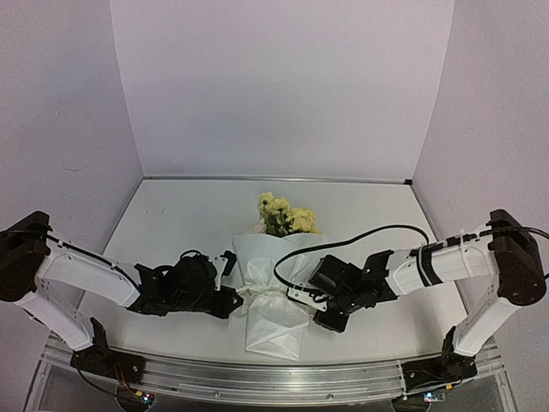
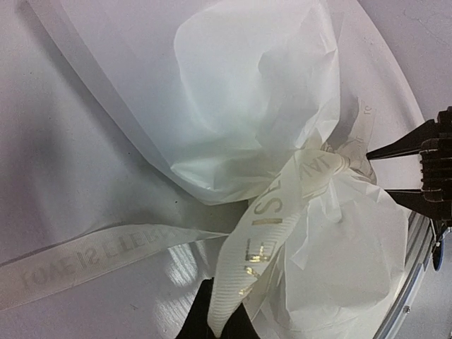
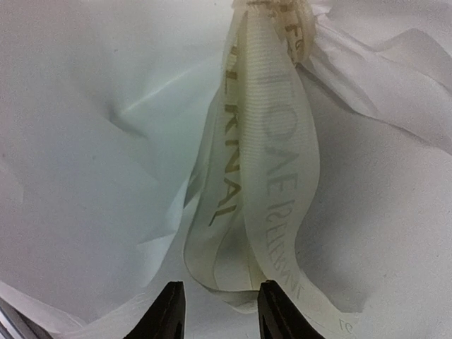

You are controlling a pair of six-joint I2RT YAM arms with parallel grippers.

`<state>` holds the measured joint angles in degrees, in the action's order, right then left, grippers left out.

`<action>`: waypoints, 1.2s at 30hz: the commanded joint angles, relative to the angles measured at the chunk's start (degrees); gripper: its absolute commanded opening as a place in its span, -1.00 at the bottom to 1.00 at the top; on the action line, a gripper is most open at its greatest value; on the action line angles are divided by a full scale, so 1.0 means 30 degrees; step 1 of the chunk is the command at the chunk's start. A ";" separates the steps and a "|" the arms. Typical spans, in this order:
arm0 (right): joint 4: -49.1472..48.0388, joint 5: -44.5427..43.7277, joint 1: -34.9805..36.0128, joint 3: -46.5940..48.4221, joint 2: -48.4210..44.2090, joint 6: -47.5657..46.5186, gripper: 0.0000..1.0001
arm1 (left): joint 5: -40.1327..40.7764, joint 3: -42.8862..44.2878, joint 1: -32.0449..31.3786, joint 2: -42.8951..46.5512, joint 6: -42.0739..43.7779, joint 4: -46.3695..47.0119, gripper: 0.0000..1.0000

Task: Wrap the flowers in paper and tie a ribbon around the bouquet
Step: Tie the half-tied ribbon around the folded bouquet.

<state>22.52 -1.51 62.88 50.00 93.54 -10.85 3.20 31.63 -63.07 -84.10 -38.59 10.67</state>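
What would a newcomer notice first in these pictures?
The yellow flowers stand out mid-table, topping a white paper wrap. A cream ribbon with printed letters cinches it; the left gripper pinches one strand, and the right gripper stands open around a hanging loop.

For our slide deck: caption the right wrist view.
Right arm's fingers, apart, flank a loop of lettered ribbon over crinkled white paper.

You had the top camera high behind the near edge of the table (image 1: 171,223), facing forward and down over the whole scene. Your left wrist camera looked at the bouquet (image 2: 268,106) from close range, the right wrist camera even closer. All three shared the ribbon (image 3: 272,141) knot.
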 commanded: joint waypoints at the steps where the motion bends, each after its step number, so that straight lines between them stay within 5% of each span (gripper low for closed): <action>1: -0.0987 -0.2217 0.0427 0.0491 0.0152 -0.0986 -0.24 | 0.0257 0.0869 -0.0100 0.0569 0.0502 -0.0448 -0.99; 8: -0.1089 -0.2676 0.0553 0.0728 0.0802 -0.0798 -0.29 | 0.0599 0.0906 -0.0100 0.0815 0.0395 -0.0695 -1.00; 20: 0.0848 -0.2949 0.0546 0.0686 -0.0594 0.0931 -0.99 | 0.2703 0.2140 0.0515 0.1172 -0.0211 -0.3281 -1.00; 36: 0.4699 -0.3480 0.0545 0.1383 -0.1027 0.5067 -1.00 | 0.2539 0.3174 0.2447 0.0639 -0.0514 -0.6326 -1.00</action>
<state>31.47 -9.56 64.27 51.49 90.26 -1.34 10.68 38.52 -56.29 -82.13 -40.36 -6.37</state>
